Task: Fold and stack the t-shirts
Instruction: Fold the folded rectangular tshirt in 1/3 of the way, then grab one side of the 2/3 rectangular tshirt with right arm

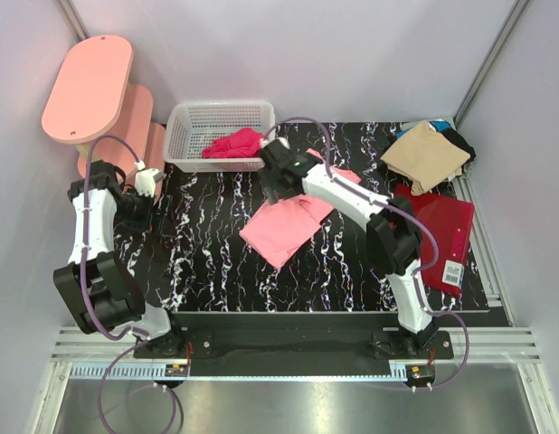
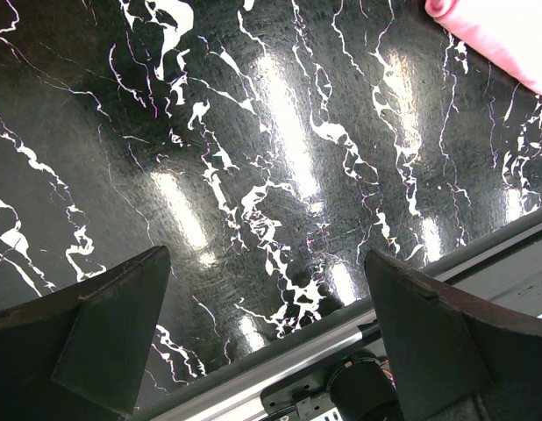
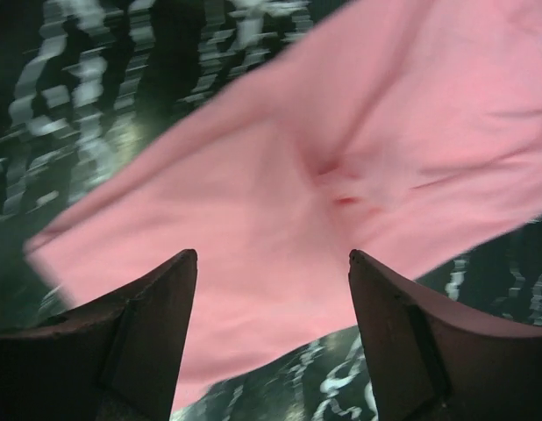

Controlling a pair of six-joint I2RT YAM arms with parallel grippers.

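Note:
A light salmon-pink t-shirt (image 1: 284, 226) lies partly folded in the middle of the black marbled table (image 1: 207, 253). My right gripper (image 1: 275, 192) hovers over the shirt's far edge. In the right wrist view that gripper (image 3: 273, 263) is open, nothing sits between its fingers, and the pink cloth (image 3: 341, 175) is spread below. At the back right a tan t-shirt (image 1: 424, 155) lies on a black one (image 1: 462, 141), with a flat dark red object carrying a white tag (image 1: 453, 274) in front. My left gripper (image 1: 146, 179) is open at the far left, above bare table (image 2: 267, 263).
A white mesh basket (image 1: 184, 136) at the back holds a crumpled magenta-red cloth (image 1: 234, 143). A pink rounded stool (image 1: 90, 86) stands beyond the table's back left corner. The table's near edge and metal rail (image 2: 341, 342) show in the left wrist view, with a corner of the pink shirt (image 2: 508, 35).

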